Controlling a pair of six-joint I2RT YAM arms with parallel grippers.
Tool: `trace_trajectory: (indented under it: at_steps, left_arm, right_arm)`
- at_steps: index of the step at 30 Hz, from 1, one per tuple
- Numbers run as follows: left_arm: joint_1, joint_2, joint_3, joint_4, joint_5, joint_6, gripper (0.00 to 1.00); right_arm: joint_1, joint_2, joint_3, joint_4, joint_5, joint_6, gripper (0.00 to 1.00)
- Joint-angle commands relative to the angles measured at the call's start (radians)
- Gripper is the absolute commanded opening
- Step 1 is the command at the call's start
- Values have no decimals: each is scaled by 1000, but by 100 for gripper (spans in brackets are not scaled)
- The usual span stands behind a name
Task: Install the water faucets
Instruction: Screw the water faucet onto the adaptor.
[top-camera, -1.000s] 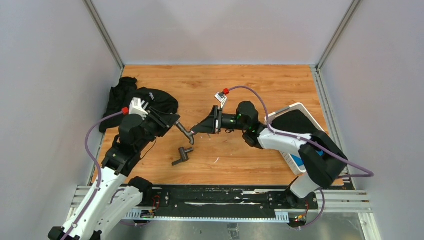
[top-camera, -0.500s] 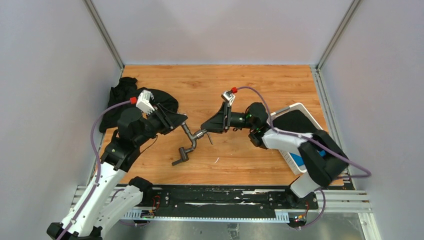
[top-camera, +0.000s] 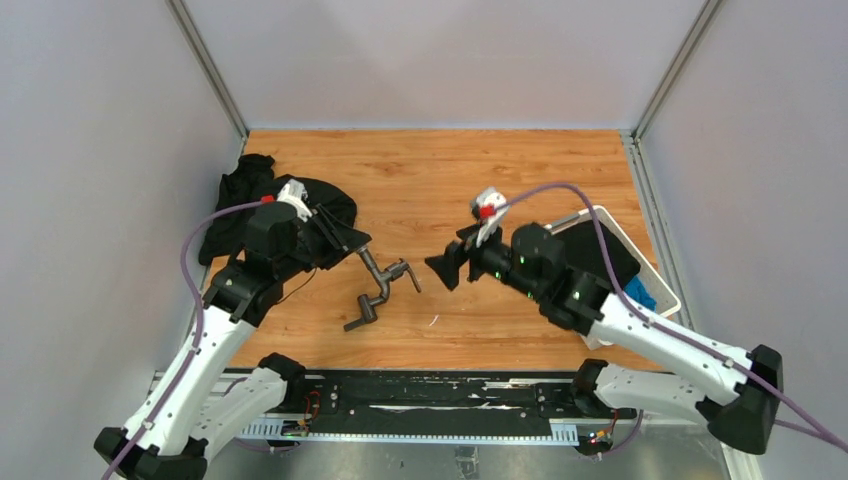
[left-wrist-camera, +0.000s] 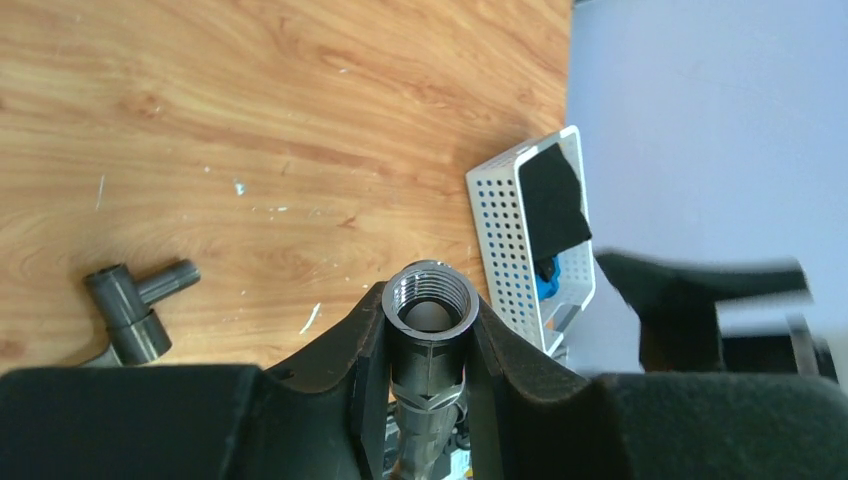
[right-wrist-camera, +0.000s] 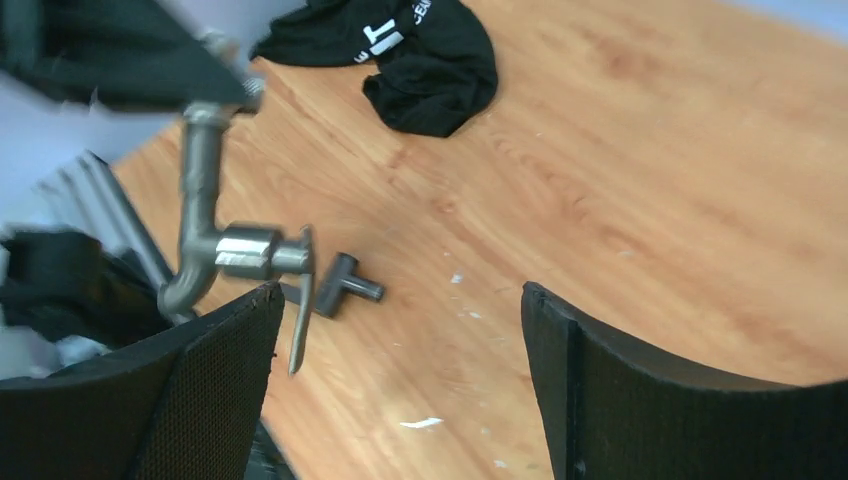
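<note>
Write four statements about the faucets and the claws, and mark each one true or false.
1. The left claw grips a faucet by its threaded pipe end. True.
2. The right claw is shut on that faucet's lever. False: it is open, empty and apart from the faucet.
3. The tee fitting lies on the table, in neither claw. True.
4. The held faucet sits in the white basket. False: it is over the table between the arms, with the basket off to the right.
</note>
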Motion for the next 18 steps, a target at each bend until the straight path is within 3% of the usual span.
trace_trajectory:
  at_steps: [1,8,18]
  left_arm:
    - [-3,49,42,-54,-23,-86,0]
    - [-3,120,99,-194,-95,-159,0]
    - [-3,145,106,-232,-126,-199,0]
  right_arm:
    - [254,-97,-128,101,488,-560,87]
    - [492,-87,-324,469,508,-987,88]
    - [624,216,-314,808,548,-1179,90]
